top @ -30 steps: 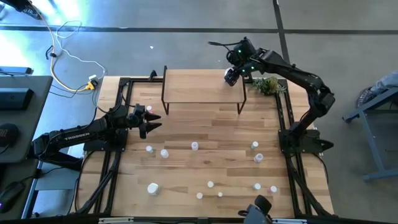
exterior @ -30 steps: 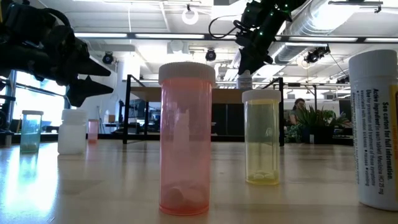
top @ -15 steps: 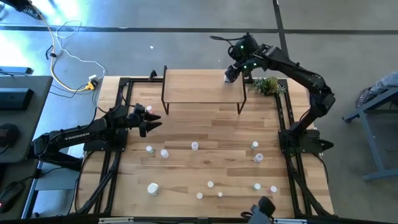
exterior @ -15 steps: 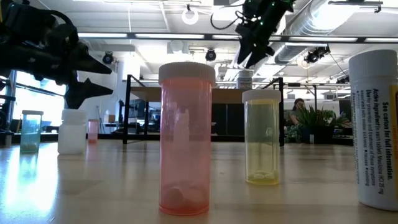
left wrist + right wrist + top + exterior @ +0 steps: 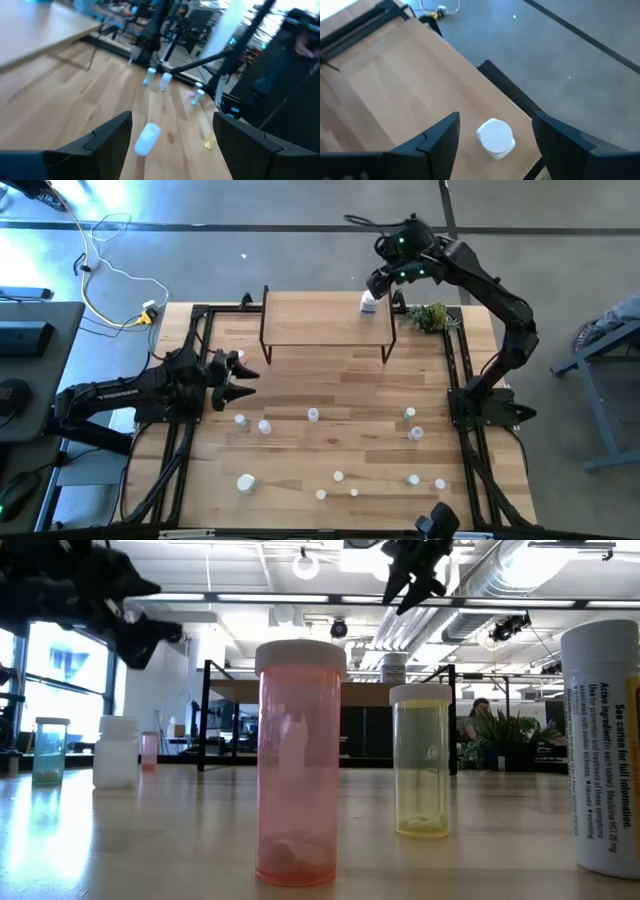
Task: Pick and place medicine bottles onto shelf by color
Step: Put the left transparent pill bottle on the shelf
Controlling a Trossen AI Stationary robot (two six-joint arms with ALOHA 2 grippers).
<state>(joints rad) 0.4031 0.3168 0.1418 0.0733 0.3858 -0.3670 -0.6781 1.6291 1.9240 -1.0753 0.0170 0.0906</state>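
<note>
Light wood shelf (image 5: 320, 320) on thin black metal legs; translucent glossy plastic pink bottle (image 5: 300, 765); smooth wooden tabletop (image 5: 330, 445).

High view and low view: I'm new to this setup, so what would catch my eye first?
The right gripper, open, hangs above a white-capped bottle standing at the right end of the shelf. Small bottles dot the wooden table, and the left gripper, open, sits at its left edge.
</note>
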